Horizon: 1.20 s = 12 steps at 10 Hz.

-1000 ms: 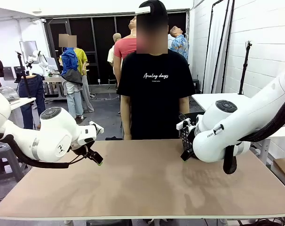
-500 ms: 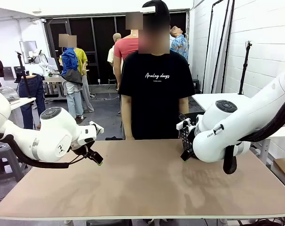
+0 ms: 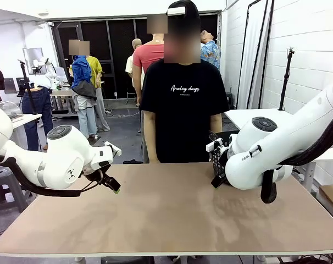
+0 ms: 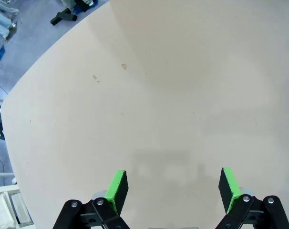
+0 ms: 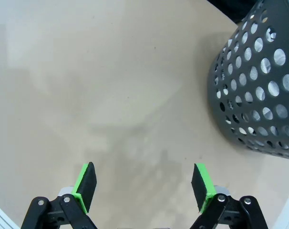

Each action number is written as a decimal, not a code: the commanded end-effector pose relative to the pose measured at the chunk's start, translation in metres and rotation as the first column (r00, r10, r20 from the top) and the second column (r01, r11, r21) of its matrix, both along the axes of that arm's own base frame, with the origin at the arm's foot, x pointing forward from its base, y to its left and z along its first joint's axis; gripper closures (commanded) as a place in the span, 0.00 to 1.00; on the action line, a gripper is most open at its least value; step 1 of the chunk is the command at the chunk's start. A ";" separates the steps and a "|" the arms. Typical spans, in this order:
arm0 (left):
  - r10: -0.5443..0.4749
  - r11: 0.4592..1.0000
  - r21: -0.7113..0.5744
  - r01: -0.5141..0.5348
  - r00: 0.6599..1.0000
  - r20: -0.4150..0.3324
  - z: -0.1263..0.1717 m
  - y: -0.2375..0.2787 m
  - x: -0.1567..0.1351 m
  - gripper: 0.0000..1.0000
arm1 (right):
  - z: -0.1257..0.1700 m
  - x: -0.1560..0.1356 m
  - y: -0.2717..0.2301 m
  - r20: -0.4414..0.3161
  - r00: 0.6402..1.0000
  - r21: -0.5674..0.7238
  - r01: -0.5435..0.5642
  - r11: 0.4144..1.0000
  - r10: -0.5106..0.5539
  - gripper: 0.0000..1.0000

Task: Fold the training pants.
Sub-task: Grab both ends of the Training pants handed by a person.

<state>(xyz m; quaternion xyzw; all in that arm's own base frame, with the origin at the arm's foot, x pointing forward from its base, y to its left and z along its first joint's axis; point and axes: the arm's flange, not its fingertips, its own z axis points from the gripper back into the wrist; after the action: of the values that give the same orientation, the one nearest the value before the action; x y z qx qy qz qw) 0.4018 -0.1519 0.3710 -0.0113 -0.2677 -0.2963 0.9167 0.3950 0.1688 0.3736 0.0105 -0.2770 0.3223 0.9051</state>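
Note:
The training pants are out of view. My left gripper hangs a little above the tan table at its left side. In the left wrist view the left gripper is open, its green pads wide apart over bare tabletop. My right gripper is open too, with nothing between its green pads, over bare tabletop just beside the basket.
A black perforated basket stands on the table's far right part, partly behind my right arm. A person in a black T-shirt stands at the far edge, arms down. The right arm's white body hangs over the right side.
Both arms are still. The person at the far edge has shifted slightly to the right.

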 end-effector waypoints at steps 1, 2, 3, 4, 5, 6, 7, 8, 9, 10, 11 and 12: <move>0.000 1.000 0.000 0.000 1.000 0.000 0.000 0.000 0.000 0.00 | 0.000 0.000 0.000 0.000 1.000 0.000 0.000 1.000 0.000 0.00; -0.007 1.000 -0.002 0.007 1.000 0.009 0.012 0.000 -0.002 0.00 | 0.010 0.001 -0.001 -0.018 1.000 0.021 -0.002 1.000 0.003 0.00; -0.006 1.000 0.002 0.006 1.000 0.014 0.028 0.000 -0.007 0.00 | 0.023 0.000 -0.004 -0.022 1.000 0.036 0.002 0.999 -0.002 0.00; -0.003 1.000 0.009 0.003 1.000 0.007 0.047 0.002 -0.013 0.00 | 0.042 -0.005 -0.004 -0.014 1.000 0.044 -0.001 0.999 0.002 0.00; -0.001 1.000 0.017 0.000 1.000 0.002 0.062 0.003 -0.017 0.00 | 0.055 -0.009 -0.005 -0.006 1.000 0.047 0.000 0.999 0.000 0.00; 0.000 1.000 0.020 0.000 1.000 0.003 0.077 0.005 -0.021 0.00 | 0.068 -0.012 -0.005 0.004 1.000 0.057 -0.008 0.998 0.008 0.00; -0.010 1.000 0.011 0.010 1.000 0.013 0.094 0.003 -0.029 0.00 | 0.082 -0.019 -0.009 0.007 1.000 0.064 0.000 0.998 -0.001 0.00; -0.018 1.000 -0.015 0.019 1.000 0.016 0.108 0.002 -0.039 0.00 | 0.100 -0.027 -0.011 0.026 1.000 0.064 0.001 0.998 -0.003 0.00; -0.020 1.000 -0.011 0.021 0.999 0.043 0.123 0.002 -0.046 0.00 | 0.115 -0.033 -0.014 0.040 0.999 0.067 -0.011 0.998 0.008 0.00; -0.019 1.000 -0.012 0.020 0.998 0.055 0.133 0.000 -0.051 0.00 | 0.128 -0.038 -0.013 0.064 0.998 0.076 -0.021 0.997 0.016 0.00; -0.024 1.000 0.003 0.024 0.996 0.081 0.145 0.000 -0.054 0.00 | 0.140 -0.044 -0.013 0.084 0.996 0.070 -0.023 0.997 0.017 0.00; -0.037 0.999 -0.008 0.037 0.996 0.082 0.155 -0.002 -0.064 0.00 | 0.151 -0.055 -0.015 0.084 0.996 0.070 -0.029 0.997 0.024 0.00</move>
<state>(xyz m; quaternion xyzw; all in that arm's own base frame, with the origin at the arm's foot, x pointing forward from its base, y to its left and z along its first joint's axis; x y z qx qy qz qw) 0.3448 -0.1516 0.5218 -0.0041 -0.3081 -0.3115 0.8989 0.3480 0.1545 0.5206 0.0238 -0.3306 0.3186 0.8880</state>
